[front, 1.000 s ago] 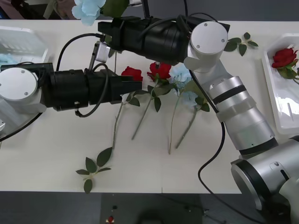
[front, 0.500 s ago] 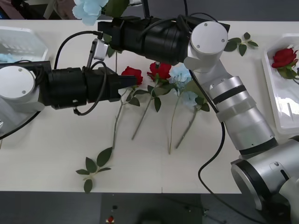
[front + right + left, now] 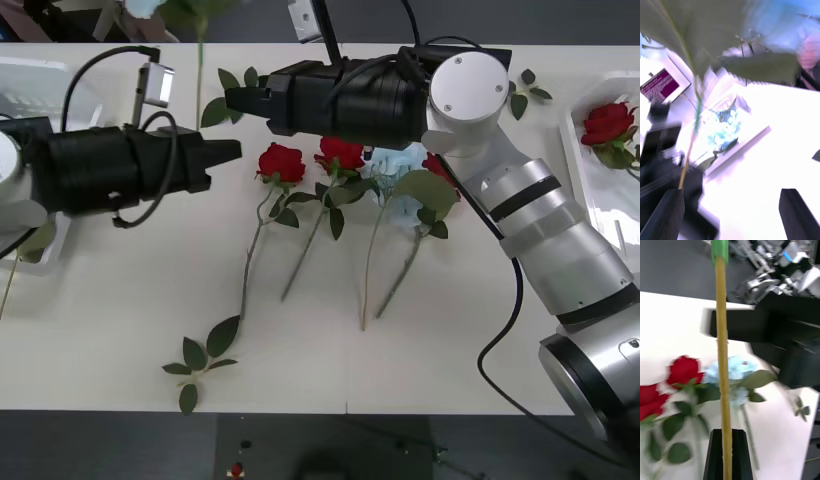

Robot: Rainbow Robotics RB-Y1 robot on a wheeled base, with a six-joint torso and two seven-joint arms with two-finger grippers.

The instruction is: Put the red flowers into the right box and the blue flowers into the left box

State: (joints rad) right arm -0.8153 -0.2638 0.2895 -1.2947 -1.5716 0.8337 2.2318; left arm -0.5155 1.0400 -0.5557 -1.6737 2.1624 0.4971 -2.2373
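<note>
One of the blue flowers [image 3: 148, 6] is lifted high over the table's far left. Its stem [image 3: 722, 352] runs down into my left gripper [image 3: 228, 152], which is shut on it [image 3: 728, 453]. Just right of that stem my right gripper [image 3: 238, 100] stands open [image 3: 730, 213], the stem passing beside one finger [image 3: 668, 213]. Red flowers [image 3: 282, 160] [image 3: 342, 152] and more blue flowers [image 3: 400, 170] lie in a row mid-table. The right box [image 3: 590, 230] holds one red rose [image 3: 608, 122]. The left box [image 3: 45, 80] holds blue blooms [image 3: 724, 129].
Loose leaf sprigs lie near the front edge [image 3: 200, 358] and at the far right [image 3: 520, 95]. My two arms cross the far half of the table. Bare tabletop stretches along the front and left of the flower row.
My left arm has drawn back to the left, and the lifted blue flower has shifted left with it. The right arm has moved slightly to the right.
</note>
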